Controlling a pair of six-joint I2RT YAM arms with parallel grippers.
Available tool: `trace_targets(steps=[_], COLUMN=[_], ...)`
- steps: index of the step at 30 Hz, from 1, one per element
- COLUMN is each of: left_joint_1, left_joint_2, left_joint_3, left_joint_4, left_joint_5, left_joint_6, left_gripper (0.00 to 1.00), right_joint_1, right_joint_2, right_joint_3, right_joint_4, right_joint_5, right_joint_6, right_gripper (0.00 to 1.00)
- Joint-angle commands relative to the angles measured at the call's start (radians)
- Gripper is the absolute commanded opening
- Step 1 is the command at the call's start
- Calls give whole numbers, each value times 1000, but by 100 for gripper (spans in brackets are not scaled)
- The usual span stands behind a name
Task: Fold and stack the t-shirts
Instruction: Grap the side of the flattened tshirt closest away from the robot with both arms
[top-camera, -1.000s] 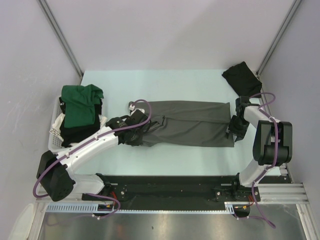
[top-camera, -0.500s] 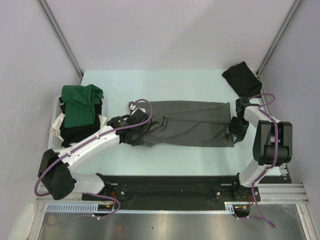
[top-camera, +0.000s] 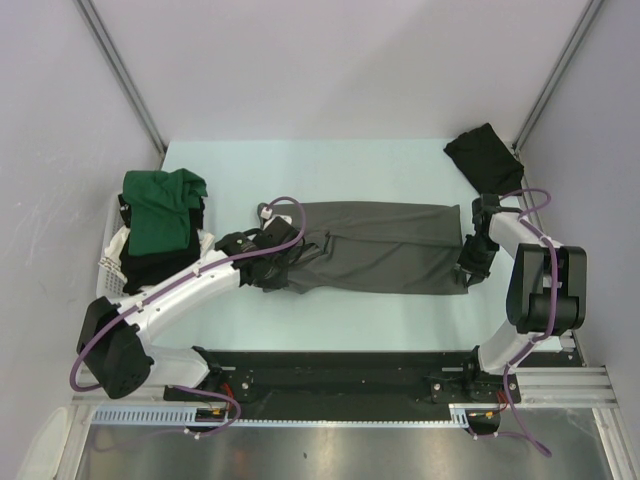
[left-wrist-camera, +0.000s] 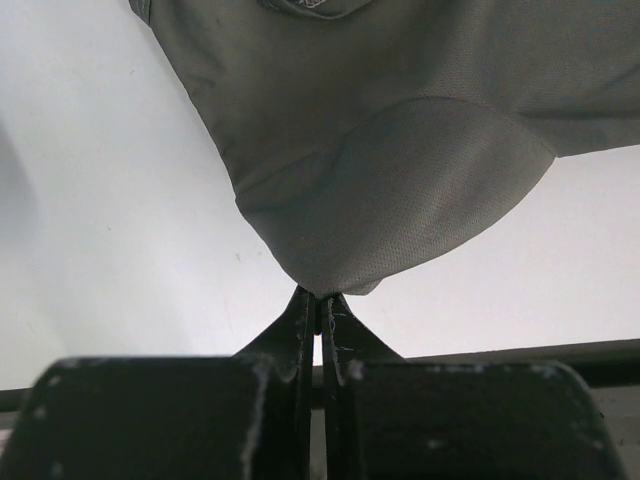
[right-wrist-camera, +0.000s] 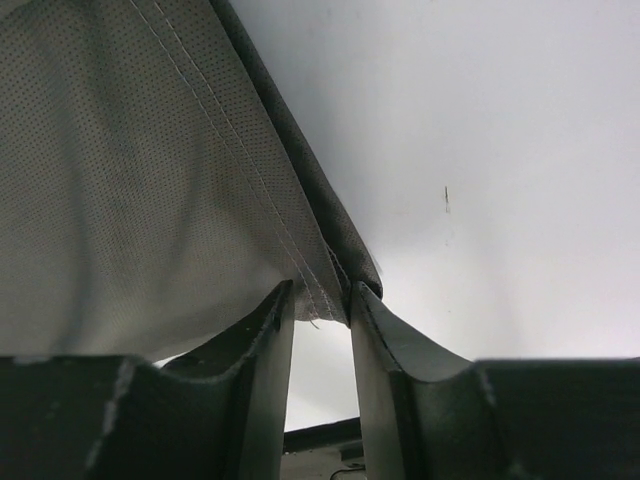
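Observation:
A dark charcoal grey t-shirt (top-camera: 385, 248) lies stretched in a long band across the middle of the table. My left gripper (top-camera: 277, 262) is at its left end, shut on a pinched fold of the grey cloth (left-wrist-camera: 390, 190), which slopes down from the fingertips (left-wrist-camera: 320, 297). My right gripper (top-camera: 468, 262) is at the shirt's right end. Its jaws stand a little apart, and the stitched hem corner (right-wrist-camera: 318, 282) hangs between the tips (right-wrist-camera: 320, 292). A black t-shirt (top-camera: 483, 155) lies folded flat in the far right corner. A dark green t-shirt (top-camera: 160, 210) sits on the left.
A white slatted basket (top-camera: 108, 262) stands at the table's left edge, under the green shirt and some more dark cloth (top-camera: 150, 268). Grey walls with metal posts enclose the table on three sides. Both arm bases sit on the black rail at the near edge.
My right gripper's jaws have narrowed around the hem at the shirt's right end. The left gripper keeps its hold and has barely moved.

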Motion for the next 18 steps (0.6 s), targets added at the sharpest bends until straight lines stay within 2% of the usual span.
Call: trace_targets(steps=[1, 4, 7, 18], left_joint_1=[6, 6, 6, 6], left_joint_2=[-14, -16, -17, -17], left_joint_3=[31, 31, 29, 29], left_joint_4=[13, 15, 17, 30], left_joint_5=[-2, -1, 1, 10], left_joint_6=[6, 6, 9, 14], left_gripper=[1, 1, 1, 1], right_joint_1=[-5, -5, -5, -5], right_joint_2=[-40, -46, -45, -60], right_joint_3=[0, 0, 0, 0], right_joint_4=[-26, -33, -49, -79], right_joint_5=[-10, -13, -10, 10], right_joint_6=[7, 6, 3, -10], right_gripper=[33, 33, 37, 37])
